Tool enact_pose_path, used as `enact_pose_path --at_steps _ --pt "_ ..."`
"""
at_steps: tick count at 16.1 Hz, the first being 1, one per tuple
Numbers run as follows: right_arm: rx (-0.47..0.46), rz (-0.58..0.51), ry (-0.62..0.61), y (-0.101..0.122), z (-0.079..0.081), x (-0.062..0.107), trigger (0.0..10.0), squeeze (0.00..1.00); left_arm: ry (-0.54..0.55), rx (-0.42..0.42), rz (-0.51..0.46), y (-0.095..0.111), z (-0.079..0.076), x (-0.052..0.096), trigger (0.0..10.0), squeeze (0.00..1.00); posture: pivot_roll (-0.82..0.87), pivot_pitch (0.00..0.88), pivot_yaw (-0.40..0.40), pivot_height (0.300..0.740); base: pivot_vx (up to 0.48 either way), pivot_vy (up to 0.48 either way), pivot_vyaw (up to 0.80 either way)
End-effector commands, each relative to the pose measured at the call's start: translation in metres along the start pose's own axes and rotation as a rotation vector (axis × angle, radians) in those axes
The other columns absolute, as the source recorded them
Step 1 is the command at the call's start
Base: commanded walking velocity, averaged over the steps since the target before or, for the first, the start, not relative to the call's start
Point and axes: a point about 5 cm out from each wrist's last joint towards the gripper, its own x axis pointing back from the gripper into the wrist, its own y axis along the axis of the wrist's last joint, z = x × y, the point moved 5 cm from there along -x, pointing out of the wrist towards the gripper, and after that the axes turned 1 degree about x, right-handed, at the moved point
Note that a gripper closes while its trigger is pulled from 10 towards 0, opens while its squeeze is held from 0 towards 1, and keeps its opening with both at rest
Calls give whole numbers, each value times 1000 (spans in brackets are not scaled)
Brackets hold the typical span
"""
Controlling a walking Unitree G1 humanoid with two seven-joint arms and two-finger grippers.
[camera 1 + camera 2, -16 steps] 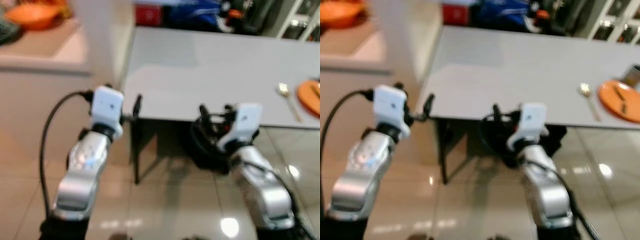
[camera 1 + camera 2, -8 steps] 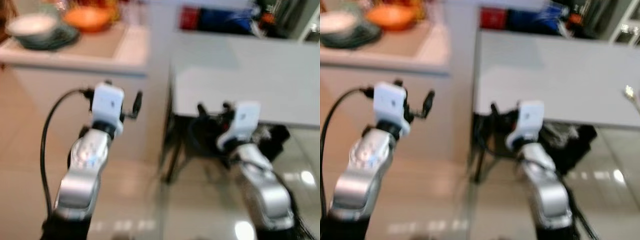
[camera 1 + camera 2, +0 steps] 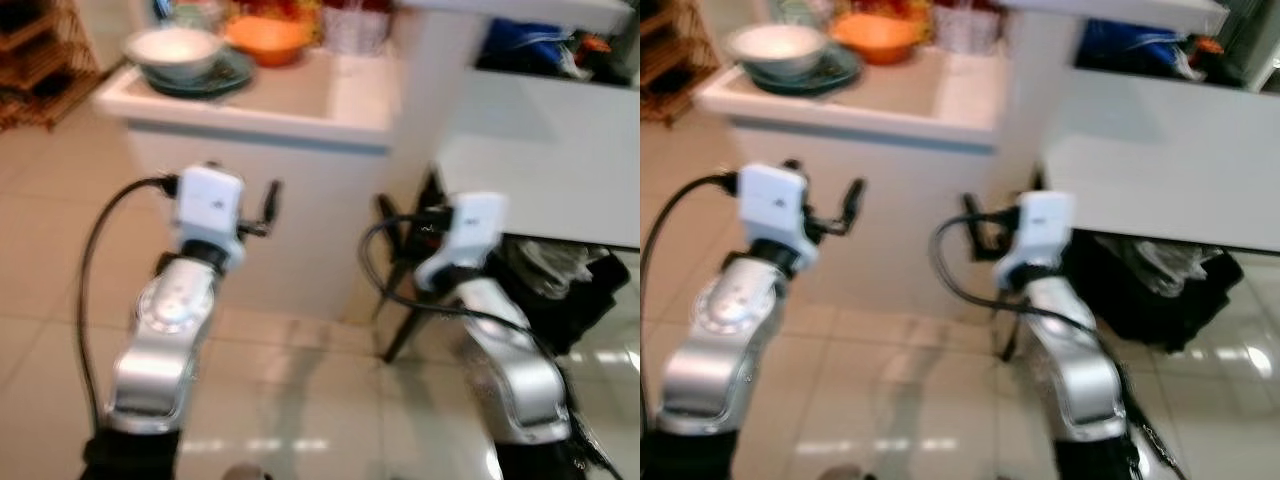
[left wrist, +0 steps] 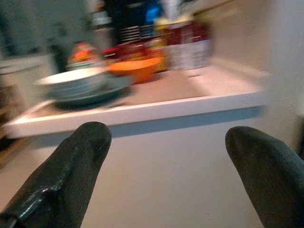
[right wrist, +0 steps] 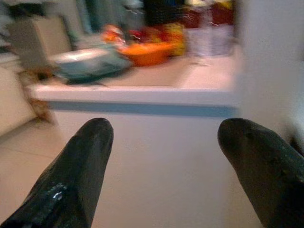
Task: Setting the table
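Two silver arms reach forward over a glossy tiled floor [image 3: 890,400] toward a white counter [image 3: 890,100], the left gripper [image 3: 845,205] and right gripper [image 3: 975,225] held just short of its front. A white bowl [image 3: 775,45] on a dark plate [image 3: 835,72] and an orange bowl [image 3: 875,35] sit on top; a grey table [image 3: 1170,170] stands to the right, a black bag [image 3: 1160,290] beneath it.

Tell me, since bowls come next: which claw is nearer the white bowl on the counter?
Left. The left claw hangs just below the white bowl, while the right claw is farther off, toward the table.
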Motion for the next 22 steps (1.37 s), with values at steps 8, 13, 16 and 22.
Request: enact_pose_path --at_steps 8,13,16,22 --pt "2 -22 -128 14 -33 -2 10000 0 -69 28 -9 11 -18 -9 10000 0 84 48 -40 740 240 0 0" --pt "23 -35 -126 18 -31 -5 10000 0 -67 9 -22 14 -15 -11 10000 0 80 53 -40 740 480 0 0" --pt "42 -39 -146 20 -40 -4 10000 0 -77 3 -21 14 -18 -10 10000 0 88 57 -37 740 480 0 0" --pt "170 -80 -135 27 -53 9 10000 0 32 -29 27 -9 13 15 10000 0 91 64 -73 740 480 0 0"
